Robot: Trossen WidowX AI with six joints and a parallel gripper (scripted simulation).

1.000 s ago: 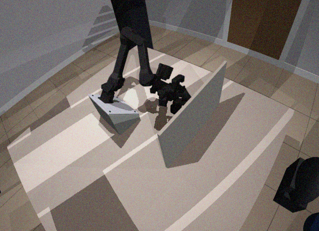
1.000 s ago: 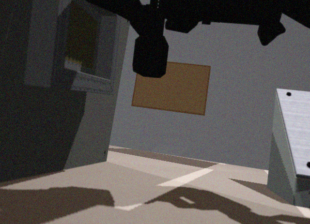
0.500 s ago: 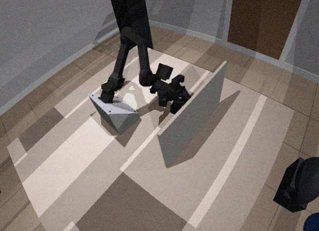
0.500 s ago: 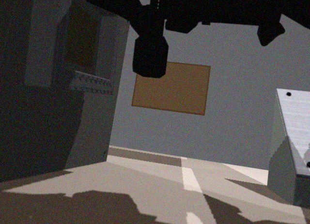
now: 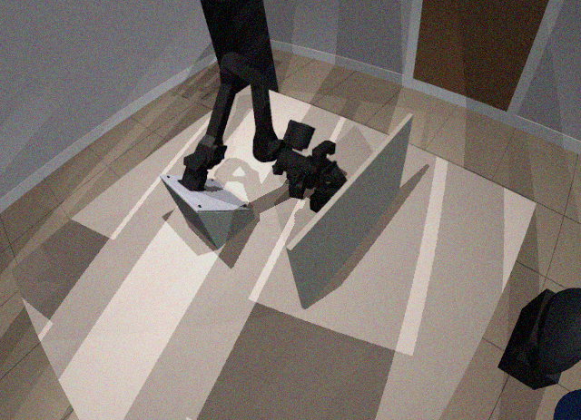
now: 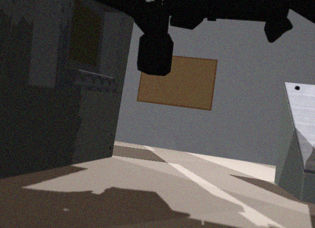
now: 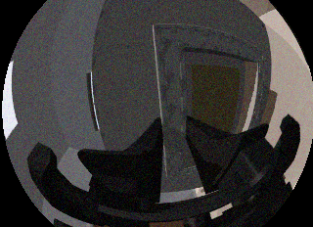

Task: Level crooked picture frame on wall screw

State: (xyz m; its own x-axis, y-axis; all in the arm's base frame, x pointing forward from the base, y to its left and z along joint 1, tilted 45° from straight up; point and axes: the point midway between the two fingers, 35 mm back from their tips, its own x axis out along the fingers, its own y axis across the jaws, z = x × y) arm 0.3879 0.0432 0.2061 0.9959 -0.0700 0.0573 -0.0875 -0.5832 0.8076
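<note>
The picture frame [image 6: 96, 81] [image 7: 171, 66] has a grey border around a dark brown picture. It hangs on the upright panel at the left of the exterior view and fills the middle right of the wrist view. My gripper [image 7: 171, 120] is shut on the frame's top bar, with one finger on each side of it. In the wrist view the side edge slopes down to the right and the top bar leans slightly, but the slanted view does not show clearly how level it is. The screw and notched strip are hidden. In the top view the panel hides the frame and my fingertips.
The upright panel [image 5: 356, 214] stands on the pale table [image 5: 154, 312]. My arm rises from a sloped base plate [image 5: 220, 200] with bolts, also at the right of the exterior view [image 6: 303, 114]. A brown board [image 6: 193, 85] is on the far wall. A dark object [image 5: 535, 336] stands right.
</note>
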